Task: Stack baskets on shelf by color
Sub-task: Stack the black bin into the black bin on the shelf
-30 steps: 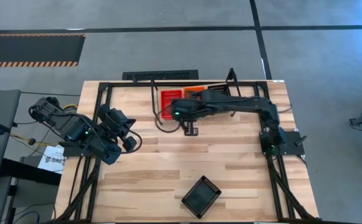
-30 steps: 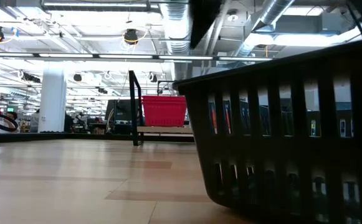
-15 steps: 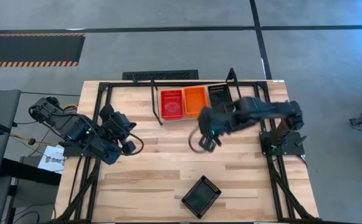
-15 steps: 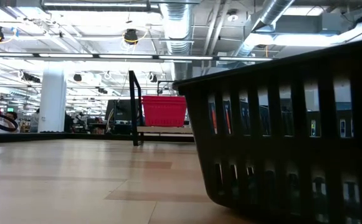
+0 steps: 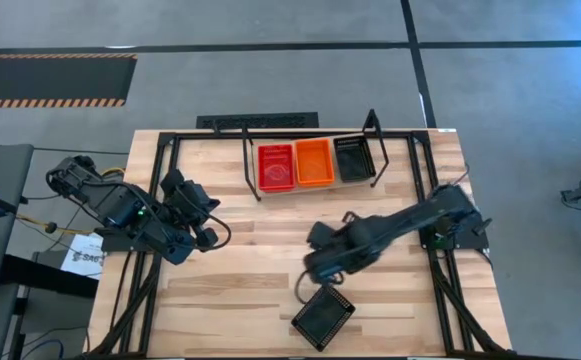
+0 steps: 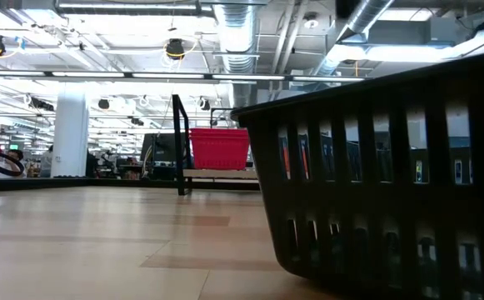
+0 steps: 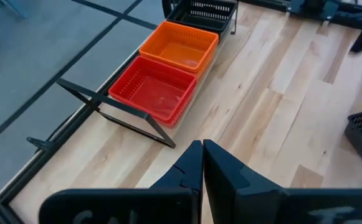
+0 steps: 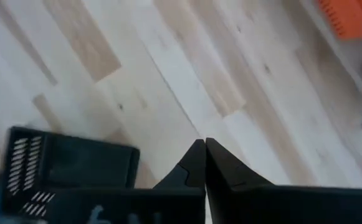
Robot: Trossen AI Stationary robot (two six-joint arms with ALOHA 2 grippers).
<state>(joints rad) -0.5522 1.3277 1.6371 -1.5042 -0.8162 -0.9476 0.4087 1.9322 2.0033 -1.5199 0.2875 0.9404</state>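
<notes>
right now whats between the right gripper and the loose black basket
Only bare tabletop, seen in the right wrist view. The right gripper, fingers together, points down at the tabletop, the loose black basket off to the lower left in that view with nothing between.

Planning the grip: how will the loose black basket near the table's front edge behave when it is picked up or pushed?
The black basket looks like thin slotted plastic, so it is probably light and fairly stiff. Low and flat-bottomed, it should slide on the table rather than tip or roll. Its slotted walls might flex under a one-sided pinch.
</notes>
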